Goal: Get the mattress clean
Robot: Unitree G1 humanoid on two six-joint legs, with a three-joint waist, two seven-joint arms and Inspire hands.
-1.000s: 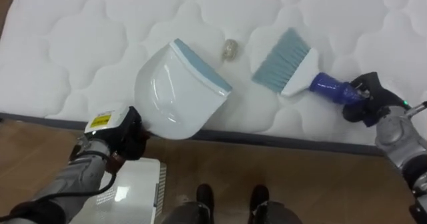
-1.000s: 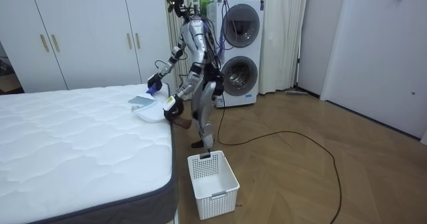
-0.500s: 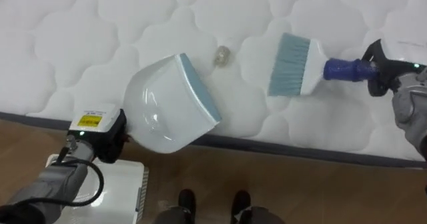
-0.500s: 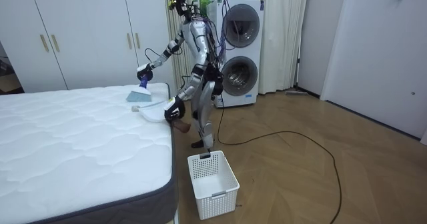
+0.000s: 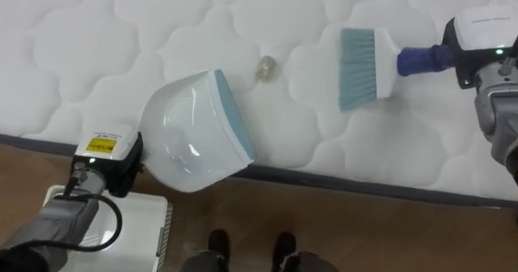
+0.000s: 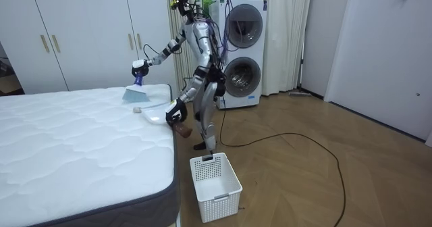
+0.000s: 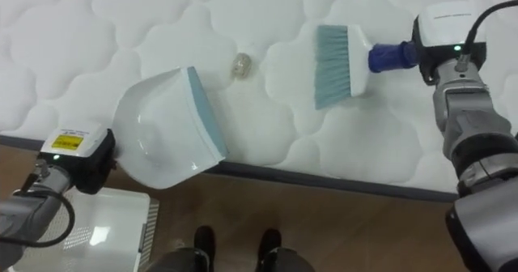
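One flat-bristled brush [image 5: 362,55] over quilted mattress [image 5: 162,29]

**Domestic bedroom with a laundry corner.** In the room view we see a white quilted mattress with a dark grey lower edge [image 6: 67,146] filling the lower left. Tall white wardrobe doors with slim brass handles [image 6: 81,31] line the upper left wall. At upper centre, a white washing machine and dryer stacked one on the other [image 6: 241,51] stand beside cream floor-length curtains [image 6: 287,38]. A white slatted plastic laundry basket [image 6: 223,196] sits at lower centre on the warm brown wooden plank floor [image 6: 324,180]. We read these furnishings together as those of a home.
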